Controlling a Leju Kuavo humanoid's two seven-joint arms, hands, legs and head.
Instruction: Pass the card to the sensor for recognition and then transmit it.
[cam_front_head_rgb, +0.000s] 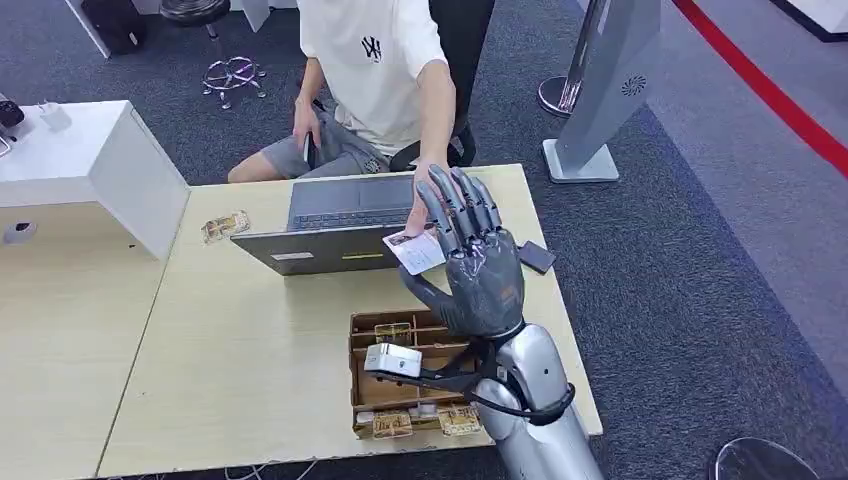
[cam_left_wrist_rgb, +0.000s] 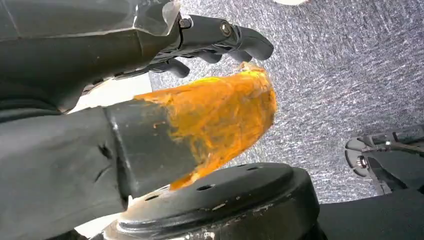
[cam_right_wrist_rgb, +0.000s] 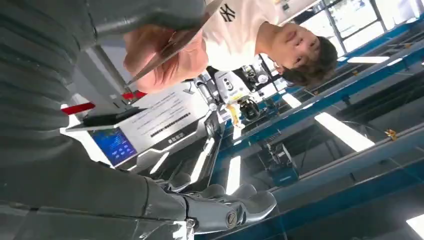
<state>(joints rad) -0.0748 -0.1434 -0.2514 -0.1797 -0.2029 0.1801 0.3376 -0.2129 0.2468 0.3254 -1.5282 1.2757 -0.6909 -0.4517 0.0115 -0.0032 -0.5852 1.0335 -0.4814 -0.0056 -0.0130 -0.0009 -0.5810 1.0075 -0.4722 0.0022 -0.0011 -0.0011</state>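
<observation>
Wooden table (cam_front_head_rgb: 250, 380) on grey carpet: open laptop (cam_front_head_rgb: 320, 235) at far side; cardboard tray (cam_front_head_rgb: 365, 385) at near edge. Right hand (cam_front_head_rgb: 475, 265) raised, fingers extended, card (cam_front_head_rgb: 415, 250) near thumb, not yet gripped; seated person's hand (cam_front_head_rgb: 425, 195) holding card. Left hand (cam_left_wrist_rgb: 220, 42) hanging, fingers extended, holding nothing.

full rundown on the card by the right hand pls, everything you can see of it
The card is a small flat rectangle, white or pale with a blue-tinted patch and small print too fine to read; it looks like thin plastic. It is raised above the table, tilted, just in front of the laptop. The right hand is beside it, not yet gripping it, thumb beneath and fingers extended upward behind it. A person's hand reaches from across the table and holds its far edge. The right wrist view shows it edge-on, thin and unbent.
</observation>
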